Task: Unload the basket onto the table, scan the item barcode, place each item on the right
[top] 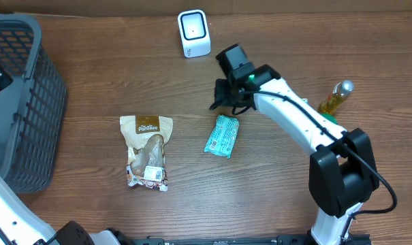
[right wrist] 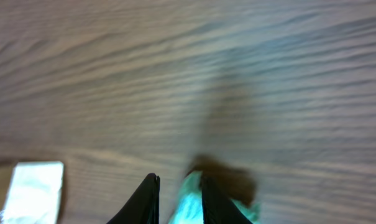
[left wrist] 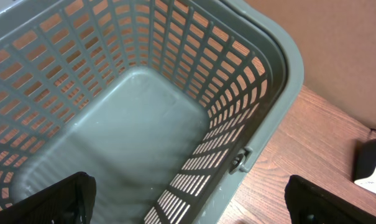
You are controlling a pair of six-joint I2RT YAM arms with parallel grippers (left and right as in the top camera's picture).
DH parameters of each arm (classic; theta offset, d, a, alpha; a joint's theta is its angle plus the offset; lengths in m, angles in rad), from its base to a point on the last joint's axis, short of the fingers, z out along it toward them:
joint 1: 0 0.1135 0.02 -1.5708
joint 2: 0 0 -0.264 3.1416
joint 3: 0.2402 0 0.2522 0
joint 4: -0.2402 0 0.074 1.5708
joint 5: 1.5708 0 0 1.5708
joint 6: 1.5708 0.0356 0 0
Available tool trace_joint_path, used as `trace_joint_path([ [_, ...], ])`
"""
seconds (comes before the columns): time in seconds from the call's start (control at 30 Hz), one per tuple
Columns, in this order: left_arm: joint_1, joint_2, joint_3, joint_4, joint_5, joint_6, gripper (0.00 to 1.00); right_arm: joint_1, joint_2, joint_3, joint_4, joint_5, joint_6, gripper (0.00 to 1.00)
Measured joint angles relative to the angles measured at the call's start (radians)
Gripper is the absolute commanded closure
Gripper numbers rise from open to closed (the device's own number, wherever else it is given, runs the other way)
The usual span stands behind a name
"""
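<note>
1. Wood-grain table (top: 90,88): it carries every item listed below.
2. Grey basket (top: 28,102): it stands at the far left edge. The left wrist view looks straight into it, showing the smooth floor and the lattice walls.
3. Left gripper (left wrist: 191,202): it hangs over the basket. The fingers (left wrist: 57,199) sit at the two lower corners of the wrist view, spread wide, and neither touches anything.
4. Brown pouch (top: 146,150): it lies flat, left of centre, well apart from the basket.
5. White scanner (top: 193,33): it stands upright at the far edge of the table, near the centre.
6. Teal packet (top: 222,135): it lies flat at centre, tilted slightly, between the pouch and the right arm. It is well apart from the scanner.
7. Right gripper (right wrist: 175,202): it points down at the packet's far end.
   - The jaws stand a narrow gap apart.
   - The blurred wrist view shows teal through that gap, behind one finger.
   - The jaws do not pinch the packet.
8. Right arm (top: 294,119): it rises from the near right edge. The white link reaches diagonally toward the scanner, with the wrist bent downward.
9. Yellow bottle (top: 335,97): it stands at the far right, just beyond the arm.
</note>
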Motion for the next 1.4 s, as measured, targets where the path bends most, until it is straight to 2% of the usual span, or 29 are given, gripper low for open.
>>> trace_joint_path([
  [0.37,0.0,0.0,0.0,0.0,0.0,0.0,0.01,-0.036,0.076,-0.039,-0.054,-0.013,-0.001,0.8],
  [0.5,0.0,0.0,0.0,0.0,0.0,0.0,0.01,-0.028,0.077,-0.047,-0.129,-0.061,0.0,0.82],
  [0.63,0.0,0.0,0.0,0.0,0.0,0.0,0.0,-0.01,0.077,-0.047,-0.18,-0.091,-0.006,0.9],
  [0.83,0.0,0.0,0.0,0.0,0.0,0.0,0.0,0.004,0.077,-0.047,-0.228,-0.202,-0.011,0.9],
  [0.97,0.0,0.0,0.0,0.0,0.0,0.0,0.01,0.002,0.077,-0.034,-0.263,-0.209,-0.015,0.9],
  [1.13,0.0,0.0,0.0,0.0,0.0,0.0,0.0,-0.023,0.077,0.006,-0.164,-0.188,-0.058,0.96],
  [1.4,0.0,0.0,0.0,0.0,0.0,0.0,0.0,-0.052,0.077,0.014,-0.067,-0.044,-0.076,0.96],
])
